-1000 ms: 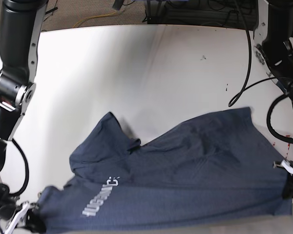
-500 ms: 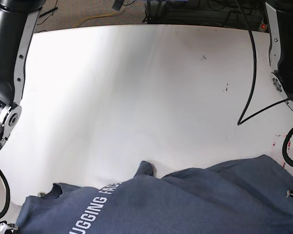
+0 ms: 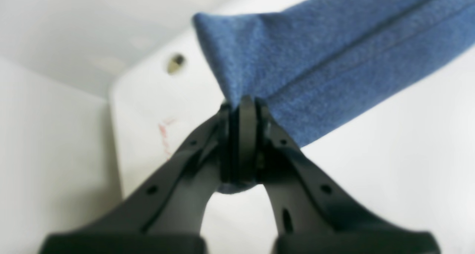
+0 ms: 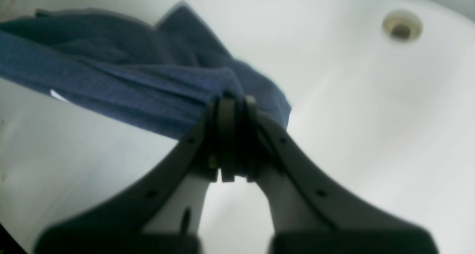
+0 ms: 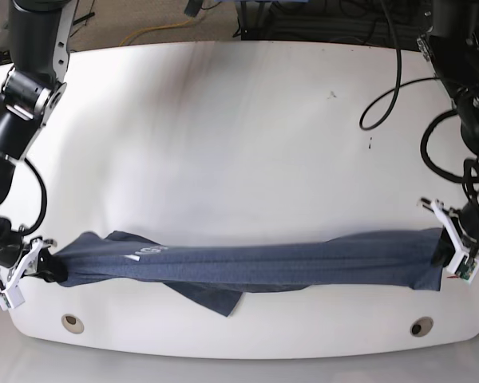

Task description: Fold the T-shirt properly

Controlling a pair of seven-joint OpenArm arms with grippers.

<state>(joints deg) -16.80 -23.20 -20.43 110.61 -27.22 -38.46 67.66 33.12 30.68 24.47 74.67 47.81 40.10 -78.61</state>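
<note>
With both ends pinched, the T-shirt (image 5: 247,267) runs as a long narrow band across the near part of the white table (image 5: 223,120), between the two grippers, and a loose flap (probably a sleeve) droops from its underside toward the table's front edge. The left gripper (image 3: 243,107) has its jaws pressed fully together on a hemmed corner of the cloth, and the right gripper (image 4: 230,102) is likewise clamped tight on a bunched end. To do this step well, I judge both arms should keep even tension so the band does not sag or twist, and lower it together so it lands straight. That hanging flap could tuck under crookedly, so setting the cloth down slowly, away from the edge, looks wise.
</note>
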